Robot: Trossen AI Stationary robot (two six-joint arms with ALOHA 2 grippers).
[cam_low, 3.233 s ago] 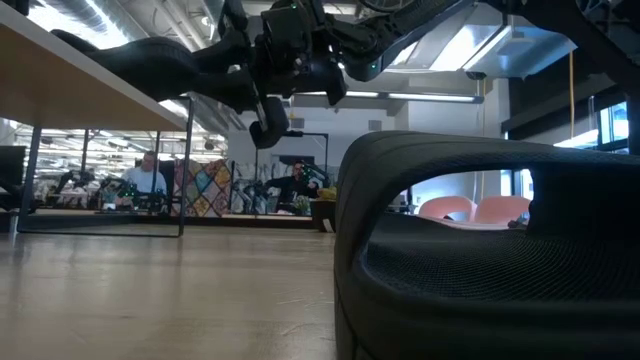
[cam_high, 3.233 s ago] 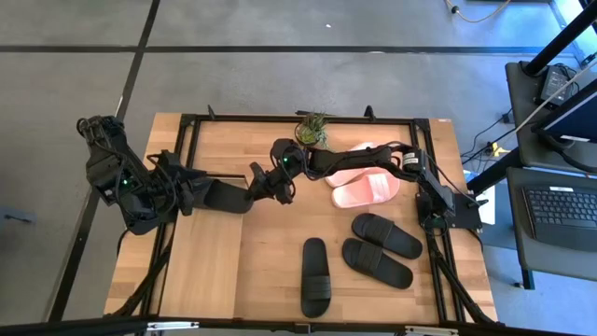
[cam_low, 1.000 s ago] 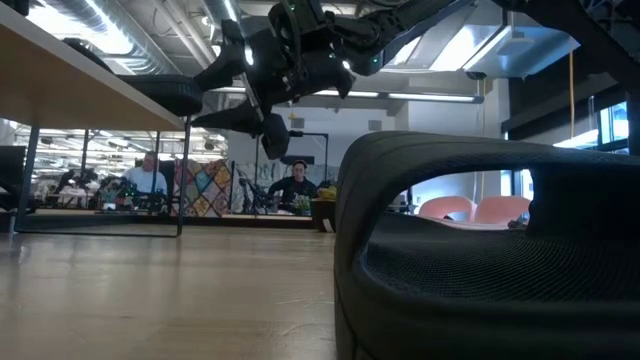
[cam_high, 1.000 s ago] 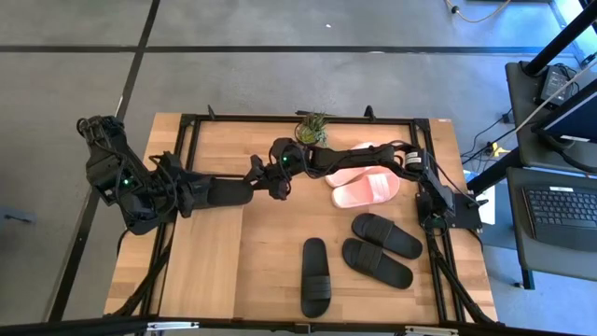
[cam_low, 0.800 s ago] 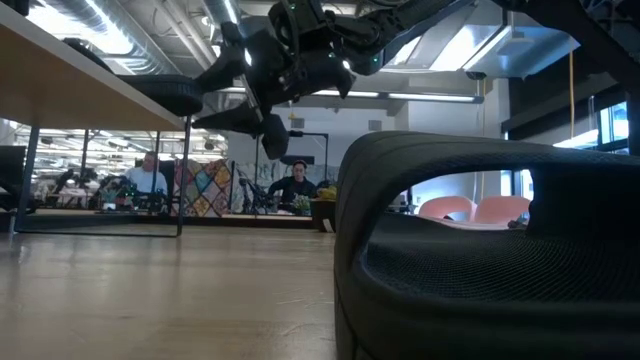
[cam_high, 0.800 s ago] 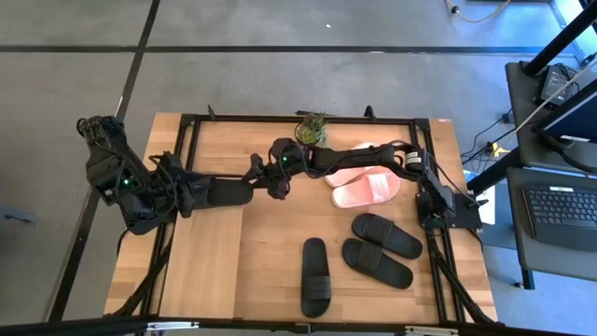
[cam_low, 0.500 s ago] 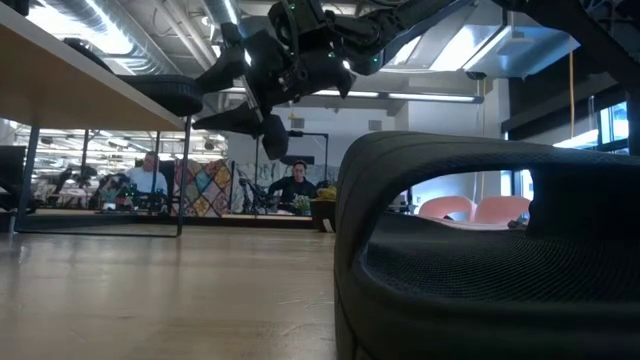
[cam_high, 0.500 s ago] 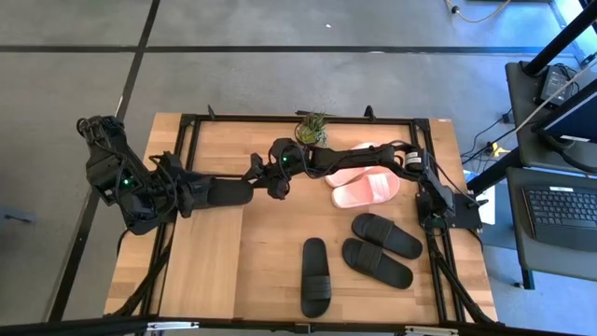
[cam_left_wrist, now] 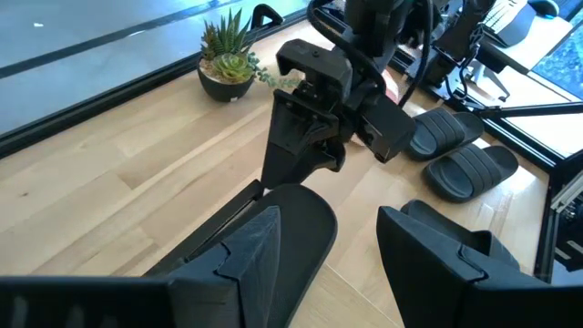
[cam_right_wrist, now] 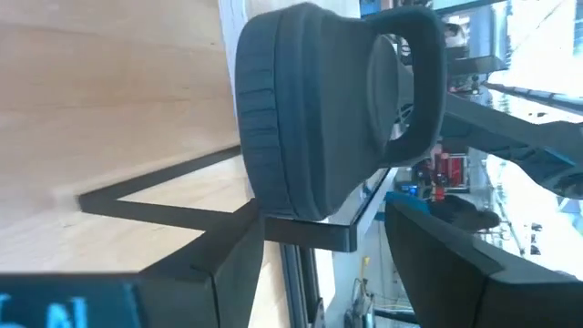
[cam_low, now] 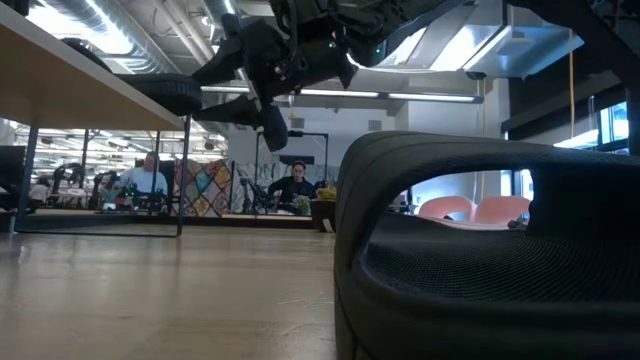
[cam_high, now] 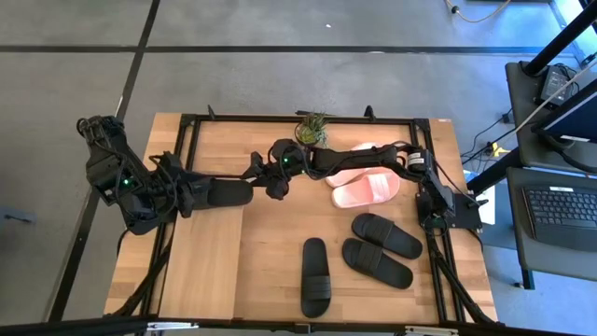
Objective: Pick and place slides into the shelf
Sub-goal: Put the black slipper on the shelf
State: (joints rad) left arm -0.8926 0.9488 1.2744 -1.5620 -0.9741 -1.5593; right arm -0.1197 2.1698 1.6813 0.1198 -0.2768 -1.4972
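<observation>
Slide, matte black, lies on the shelf at the frame's left of centre, its end jutting past the shelf edge. The left pincer is part open over it; the right pincer hangs released just beyond its heel. Three black slides and two pink slides rest on the counter at the right, a potted plant behind them.

The right gripper faces the heel of the black slide on the shelf, with only a narrow gap between them. The potted plant stands close behind the right arm. Bare tabletop lies between the shelf and the three black slides. The pink slides lie under the right arm.
</observation>
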